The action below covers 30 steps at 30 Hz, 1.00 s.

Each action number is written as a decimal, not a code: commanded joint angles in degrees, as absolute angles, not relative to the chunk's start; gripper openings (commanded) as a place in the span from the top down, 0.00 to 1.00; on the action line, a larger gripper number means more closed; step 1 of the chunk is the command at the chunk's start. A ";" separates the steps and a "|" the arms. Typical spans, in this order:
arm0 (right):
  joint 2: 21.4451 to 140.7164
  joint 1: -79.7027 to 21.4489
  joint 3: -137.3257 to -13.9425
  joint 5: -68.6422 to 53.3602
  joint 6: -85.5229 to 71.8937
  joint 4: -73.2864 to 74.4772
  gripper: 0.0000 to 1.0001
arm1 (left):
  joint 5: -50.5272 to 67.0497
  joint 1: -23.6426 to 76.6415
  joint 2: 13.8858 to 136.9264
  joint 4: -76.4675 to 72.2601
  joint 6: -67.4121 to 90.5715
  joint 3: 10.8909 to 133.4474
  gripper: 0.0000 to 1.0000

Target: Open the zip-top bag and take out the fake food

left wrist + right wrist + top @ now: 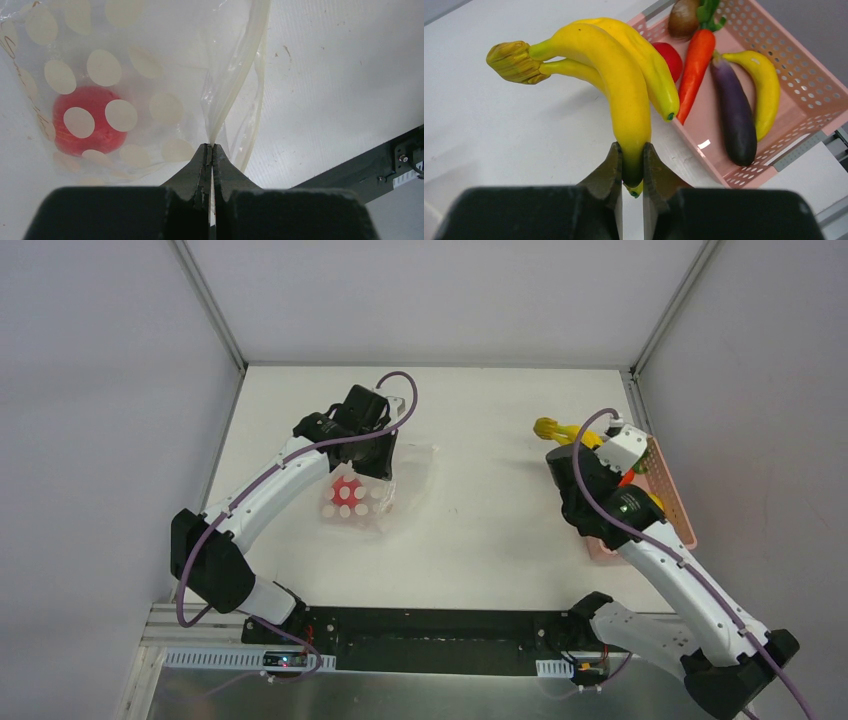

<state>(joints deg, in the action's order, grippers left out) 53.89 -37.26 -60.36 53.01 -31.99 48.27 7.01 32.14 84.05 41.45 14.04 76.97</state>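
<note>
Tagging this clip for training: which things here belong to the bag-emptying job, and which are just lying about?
Job: zip-top bag, left gripper pinching it; red fruit inside; banana bunch in right gripper; carrot, eggplant, single banana.
Also job: pink basket holding those three.
Lying about: nothing.

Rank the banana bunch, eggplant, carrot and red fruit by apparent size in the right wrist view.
Largest: banana bunch, though nearest the camera.
Next: eggplant and carrot, too alike to rank.
Smallest: red fruit, partly hidden behind the bunch.
</note>
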 commanded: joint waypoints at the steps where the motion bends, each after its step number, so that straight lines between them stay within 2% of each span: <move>1: 51.84 -30.66 -57.71 60.57 -35.19 43.99 1.00 | 7.99 31.38 81.57 42.18 13.58 77.27 1.00; 6: 49.28 -18.91 -52.61 61.13 -37.66 39.33 1.00 | 8.67 31.38 81.56 42.19 13.62 77.34 1.00; 10: 49.34 -10.11 -47.76 57.11 -39.28 34.96 0.94 | 8.97 31.38 81.56 42.01 13.74 77.26 1.00; 18: 57.07 -2.86 -44.24 53.00 -47.90 33.14 0.88 | 9.19 31.38 81.15 42.01 13.71 77.26 1.00; 26: 58.67 -2.64 -44.06 48.26 -49.53 32.30 0.52 | 9.25 31.38 80.86 42.01 13.66 77.26 1.00; 30: 55.72 -2.63 -44.26 46.07 -47.41 32.20 0.28 | 9.32 31.38 80.75 42.01 13.57 77.26 1.00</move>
